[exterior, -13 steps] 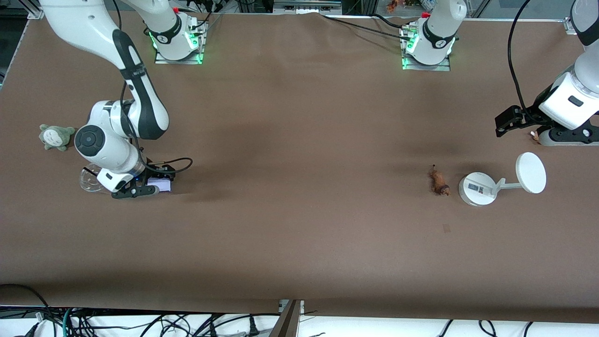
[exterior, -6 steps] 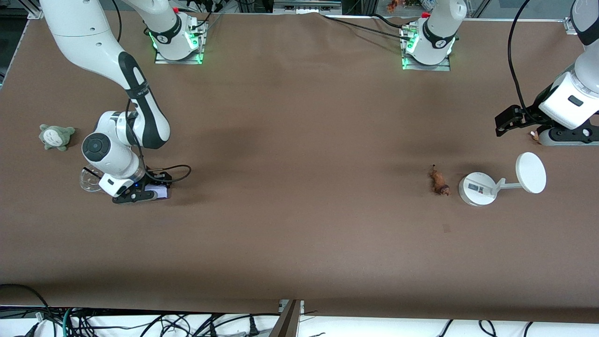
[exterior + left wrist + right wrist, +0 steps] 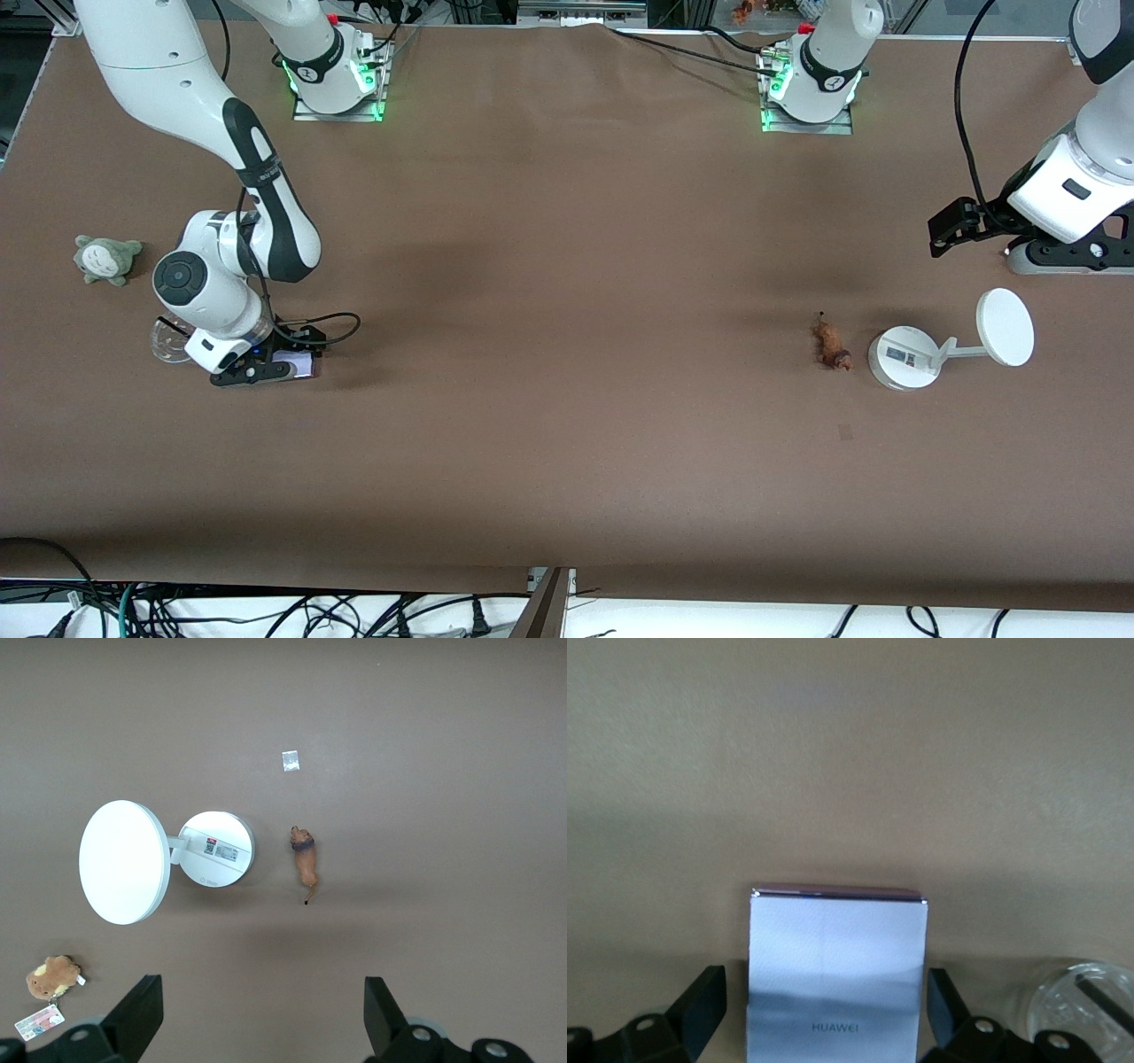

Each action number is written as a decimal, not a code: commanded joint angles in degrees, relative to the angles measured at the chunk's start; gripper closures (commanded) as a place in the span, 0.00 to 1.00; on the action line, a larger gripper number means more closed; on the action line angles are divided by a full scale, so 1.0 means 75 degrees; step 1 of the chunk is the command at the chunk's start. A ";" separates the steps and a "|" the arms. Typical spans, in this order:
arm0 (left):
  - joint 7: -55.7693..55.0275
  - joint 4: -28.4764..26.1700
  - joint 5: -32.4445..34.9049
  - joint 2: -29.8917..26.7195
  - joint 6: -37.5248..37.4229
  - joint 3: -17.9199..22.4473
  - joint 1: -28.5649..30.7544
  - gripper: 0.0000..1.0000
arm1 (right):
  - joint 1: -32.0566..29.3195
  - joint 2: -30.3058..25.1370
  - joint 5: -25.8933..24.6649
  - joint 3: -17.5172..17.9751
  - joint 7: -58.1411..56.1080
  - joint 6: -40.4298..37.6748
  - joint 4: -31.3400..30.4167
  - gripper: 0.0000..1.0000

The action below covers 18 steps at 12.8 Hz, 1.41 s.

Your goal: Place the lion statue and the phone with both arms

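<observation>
The phone (image 3: 298,363) (image 3: 837,966), a pale lavender-white rectangle, lies flat on the table near the right arm's end. My right gripper (image 3: 276,358) (image 3: 824,1019) is low around it, open, with a finger on each side. The lion statue (image 3: 831,345) (image 3: 306,865), small and orange-brown, lies on the table toward the left arm's end, beside the white stand. My left gripper (image 3: 1067,259) (image 3: 263,1019) hangs high over the table at that end, open and holding nothing, well away from the lion statue.
A white round-based stand (image 3: 902,358) (image 3: 217,849) with a disc (image 3: 1005,327) stands beside the lion statue. A brown plush with a tag (image 3: 53,978) lies below the left gripper. A grey-green plush (image 3: 106,259) and a clear cup (image 3: 166,342) (image 3: 1076,997) sit by the right gripper.
My right gripper came down with the phone, set it on the table and opened. The left arm has shifted slightly.
</observation>
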 commanded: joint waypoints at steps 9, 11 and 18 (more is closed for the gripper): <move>0.0077 0.0044 0.0032 -0.0090 -0.0123 0.0008 0.0025 0.00 | -0.0077 -0.2017 0.0152 0.0038 0.1340 -0.8018 0.4244 0.00; 0.0054 0.0055 0.0021 -0.0090 -0.0228 -0.0003 0.0037 0.00 | -0.0101 -0.1981 0.0129 -0.0031 0.1434 -0.9216 0.5338 0.00; 0.0054 0.0055 0.0021 -0.0090 -0.0252 -0.0003 0.0037 0.00 | -0.0101 -0.1981 0.0035 -0.0571 0.1470 -1.0780 0.6644 0.00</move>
